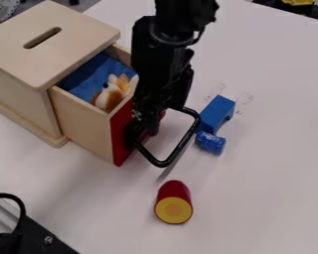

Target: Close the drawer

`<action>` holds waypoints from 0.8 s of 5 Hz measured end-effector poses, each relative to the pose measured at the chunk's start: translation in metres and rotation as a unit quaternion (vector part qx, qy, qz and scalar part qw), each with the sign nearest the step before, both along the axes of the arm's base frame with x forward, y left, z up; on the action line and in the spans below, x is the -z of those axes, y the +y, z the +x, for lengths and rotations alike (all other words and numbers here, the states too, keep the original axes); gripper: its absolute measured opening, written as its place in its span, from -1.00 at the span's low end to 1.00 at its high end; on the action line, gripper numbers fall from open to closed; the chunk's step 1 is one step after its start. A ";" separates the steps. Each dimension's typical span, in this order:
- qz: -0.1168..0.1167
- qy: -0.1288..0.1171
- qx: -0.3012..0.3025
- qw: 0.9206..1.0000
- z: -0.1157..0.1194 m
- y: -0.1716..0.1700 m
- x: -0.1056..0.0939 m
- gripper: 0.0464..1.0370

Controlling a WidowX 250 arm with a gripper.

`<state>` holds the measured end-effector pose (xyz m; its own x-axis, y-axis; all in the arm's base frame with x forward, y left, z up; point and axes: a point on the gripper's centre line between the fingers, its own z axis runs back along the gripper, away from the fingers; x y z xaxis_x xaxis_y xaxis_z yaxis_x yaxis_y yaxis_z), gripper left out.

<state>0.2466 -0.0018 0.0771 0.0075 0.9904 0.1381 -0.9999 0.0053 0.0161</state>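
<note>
Upper left, the pale wooden, red-fronted drawer [84, 119] juts open from its wooden box [22, 99]! The black two-finger gripper [143, 128] sits at its front, presumably placed to push inward; clenched or released, I can't tell.

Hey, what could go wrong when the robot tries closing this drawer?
The plush toy pokes up near the rim of the drawer and might snag on the wooden box. That box could slide across the table if pushed. The gripper, close to the blue block, may bump it.
</note>
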 end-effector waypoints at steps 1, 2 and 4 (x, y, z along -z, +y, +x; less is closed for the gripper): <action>0.004 0.005 -0.004 1.000 0.001 0.005 0.003 0.92; 0.007 0.007 -0.013 1.000 0.004 0.010 0.005 0.92; 0.021 0.007 -0.024 0.999 0.005 0.027 0.003 0.92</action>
